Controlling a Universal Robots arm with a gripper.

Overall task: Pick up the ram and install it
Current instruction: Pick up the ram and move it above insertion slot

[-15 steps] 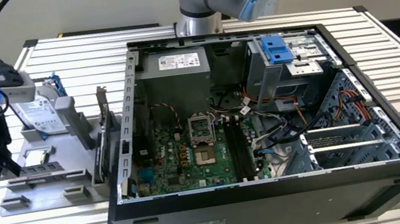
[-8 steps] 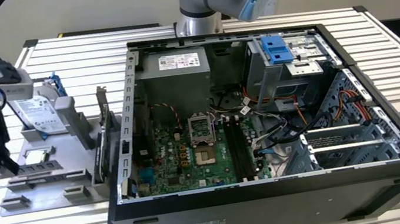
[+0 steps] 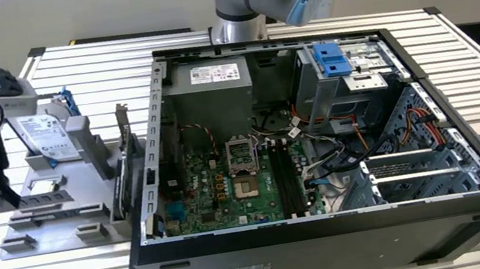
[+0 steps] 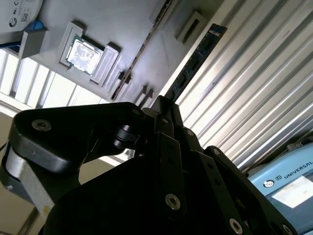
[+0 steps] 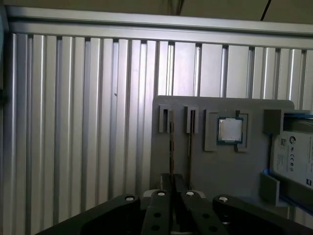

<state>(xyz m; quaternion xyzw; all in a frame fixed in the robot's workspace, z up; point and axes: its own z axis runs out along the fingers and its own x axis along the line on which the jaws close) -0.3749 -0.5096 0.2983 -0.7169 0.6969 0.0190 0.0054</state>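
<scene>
One black pincer (image 4: 164,111) is pinched narrow on the ram (image 4: 195,63), a long thin dark-blue memory stick w/ chips along it. In the second wrist view the stick juts forward from btw the fingertips. In the first wrist view it's edge-on, a brown line running to a slotted post of the flat grey holder plate (image 5: 234,166). Can't tell if it's clear of that post.

Just beside it a 2nd thin stick (image 5: 190,142) lies parallel on the plate. Then come a square silver CPU chip (image 5: 230,129) & a white-labelled silver hard drive (image 5: 296,156). Ribbed alu. surface (image 5: 73,122) under all.

Well apart, toward the exterior view's right, stands the open black PC case (image 3: 330,224) w/ long black mobo slots (image 3: 286,174), seemingly unfilled.

Judgement: pick-up step, grasp made, install not begun. Seating calls for the stick parallel to a slot, square over it, w/ an even straight push.
</scene>
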